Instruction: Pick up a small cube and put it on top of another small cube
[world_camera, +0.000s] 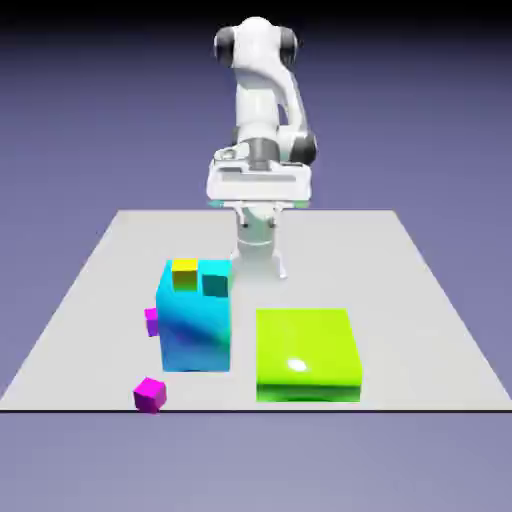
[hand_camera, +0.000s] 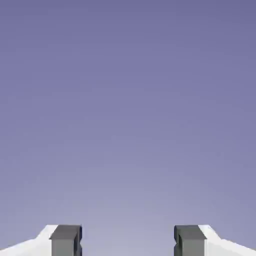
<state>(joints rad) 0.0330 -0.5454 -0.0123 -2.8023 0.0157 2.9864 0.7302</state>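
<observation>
One small cube (world_camera: 150, 395), magenta, lies near the table's front edge at the exterior view's left. A second magenta small cube (world_camera: 151, 321) peeks out from behind the left side of the big cyan block (world_camera: 196, 325). My gripper (world_camera: 260, 270) hangs over the table behind the cyan block's right rear corner, far from both magenta cubes. In the hand view the gripper (hand_camera: 128, 242) is open: its grey fingertips (hand_camera: 65, 240) stand well apart with nothing between them, against a plain blue-violet field.
A tiny yellow cube (world_camera: 185, 273) and a tiny teal cube (world_camera: 215, 282) sit on top of the cyan block. A wide, low lime-green block (world_camera: 306, 352) lies right of it, in front of the gripper. The grey table (world_camera: 420, 300) ends just past the near cube.
</observation>
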